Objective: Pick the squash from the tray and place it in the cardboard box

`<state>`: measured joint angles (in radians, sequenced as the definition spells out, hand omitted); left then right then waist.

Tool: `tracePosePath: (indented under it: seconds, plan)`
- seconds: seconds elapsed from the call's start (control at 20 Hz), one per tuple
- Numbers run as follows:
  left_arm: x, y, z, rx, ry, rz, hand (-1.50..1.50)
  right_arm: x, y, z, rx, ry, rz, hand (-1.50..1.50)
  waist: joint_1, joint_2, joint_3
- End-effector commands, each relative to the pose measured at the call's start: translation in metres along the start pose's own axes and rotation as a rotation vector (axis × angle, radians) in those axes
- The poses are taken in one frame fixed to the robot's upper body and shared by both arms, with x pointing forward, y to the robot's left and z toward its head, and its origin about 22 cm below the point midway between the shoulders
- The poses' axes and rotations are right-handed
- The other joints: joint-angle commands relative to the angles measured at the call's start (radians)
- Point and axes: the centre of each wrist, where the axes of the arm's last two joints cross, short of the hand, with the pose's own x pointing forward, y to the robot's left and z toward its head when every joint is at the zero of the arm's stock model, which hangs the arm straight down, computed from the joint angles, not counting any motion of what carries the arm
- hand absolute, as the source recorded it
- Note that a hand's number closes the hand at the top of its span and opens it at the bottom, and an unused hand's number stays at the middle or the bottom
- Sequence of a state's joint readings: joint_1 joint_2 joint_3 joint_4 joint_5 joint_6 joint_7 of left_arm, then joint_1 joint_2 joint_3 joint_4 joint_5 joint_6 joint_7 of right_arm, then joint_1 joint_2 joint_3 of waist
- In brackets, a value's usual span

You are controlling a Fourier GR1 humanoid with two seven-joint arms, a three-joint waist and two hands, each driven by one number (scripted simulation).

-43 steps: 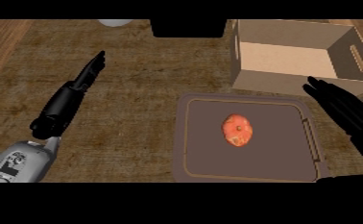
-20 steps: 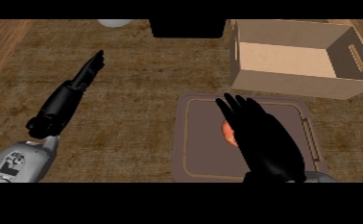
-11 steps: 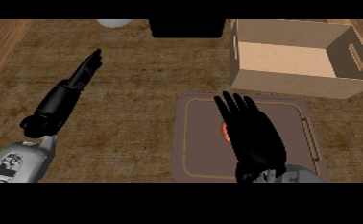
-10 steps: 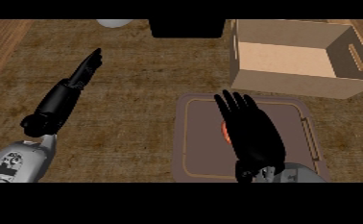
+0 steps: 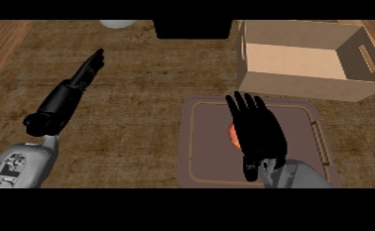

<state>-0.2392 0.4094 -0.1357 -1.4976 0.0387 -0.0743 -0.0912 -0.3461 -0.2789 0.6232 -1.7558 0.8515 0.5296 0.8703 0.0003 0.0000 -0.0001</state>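
An orange squash (image 5: 233,134) lies in the middle of the brown tray (image 5: 207,155), and only its left edge shows. My right hand (image 5: 256,131) is spread flat over it, fingers straight and pointing away from me, hiding most of it. The open cardboard box (image 5: 300,56) stands just beyond the tray at the back right, its inside bare. My left hand (image 5: 81,79) rests open on the left of the counter, fingers straight and pointing away.
A black object (image 5: 194,28) stands at the back edge, left of the box. A white round thing (image 5: 117,24) peeks in at the back left. The wooden counter stretches between my left arm and the tray.
My right hand swung in from the tray's right side to lie over the squash, then moved slightly farther away from me. The left arm shifted a little.
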Motion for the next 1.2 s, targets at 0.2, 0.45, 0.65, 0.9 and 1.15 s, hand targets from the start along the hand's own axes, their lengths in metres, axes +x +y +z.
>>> tracePosePath:
  seconds: [0.2, 0.45, 0.65, 0.9, 1.15]
  plan:
    - [0.006, 0.008, 0.006, -0.013, 0.003, -0.003, 0.0, 0.001, 0.016, -0.007, 0.041, -0.007, -0.034, -1.5, 0.001, -0.001, 0.0]
    - [0.003, 0.004, -0.003, -0.018, 0.0, 0.004, 0.0, 0.0, 0.011, -0.013, 0.031, 0.048, 0.003, -1.5, 0.0, 0.0, 0.0]
    - [0.002, -0.011, 0.01, 0.009, 0.003, -0.012, 0.0, -0.01, 0.04, -0.026, 0.027, 0.074, 0.01, -1.5, 0.002, 0.0, 0.0]
    - [0.005, -0.021, 0.014, -0.002, -0.011, -0.011, 0.0, -0.016, 0.055, -0.031, 0.063, 0.068, -0.027, -1.5, 0.003, -0.001, 0.0]
    - [0.012, -0.007, -0.004, -0.005, -0.004, -0.001, 0.0, -0.03, 0.062, -0.032, 0.046, -0.046, 0.026, 1.5, 0.0, 0.0, 0.0]
